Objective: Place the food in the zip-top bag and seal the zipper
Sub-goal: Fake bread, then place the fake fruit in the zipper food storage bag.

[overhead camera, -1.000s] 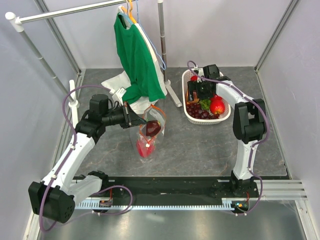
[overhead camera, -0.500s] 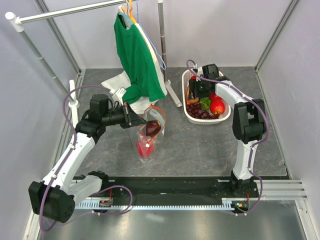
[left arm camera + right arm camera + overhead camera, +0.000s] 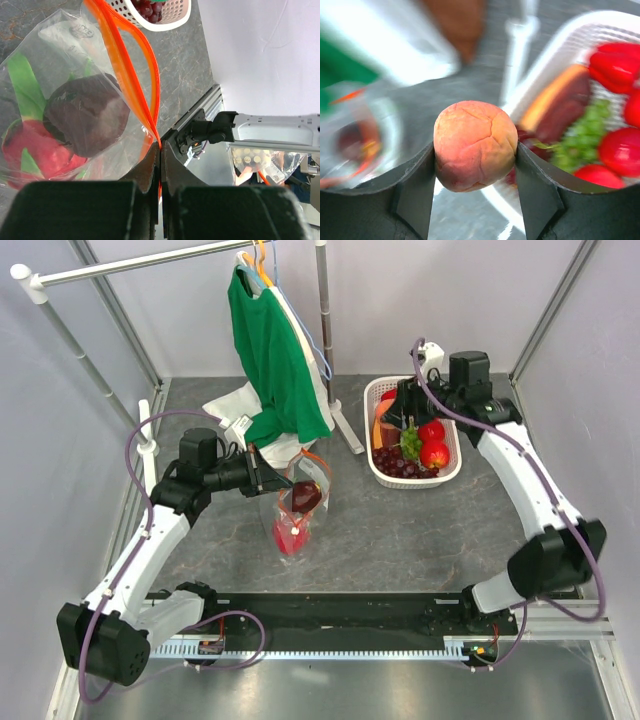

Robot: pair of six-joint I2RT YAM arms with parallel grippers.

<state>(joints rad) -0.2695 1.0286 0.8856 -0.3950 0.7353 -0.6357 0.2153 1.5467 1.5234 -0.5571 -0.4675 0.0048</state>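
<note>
Left tool (image 3: 160, 152) pinches the zipper (image 3: 131, 65), keeping zip-top bag (image 3: 75, 105) mouth open; right tool (image 3: 475, 160) grips an orange-pink fruit (image 3: 474, 135), likely for loading.

No word, brand or number can be read anywhere. In the left wrist view the clear bag (image 3: 100, 65) carries a white patch (image 3: 75, 31) with grey print, toward 11 o'clock, too blurred to make out.
</note>
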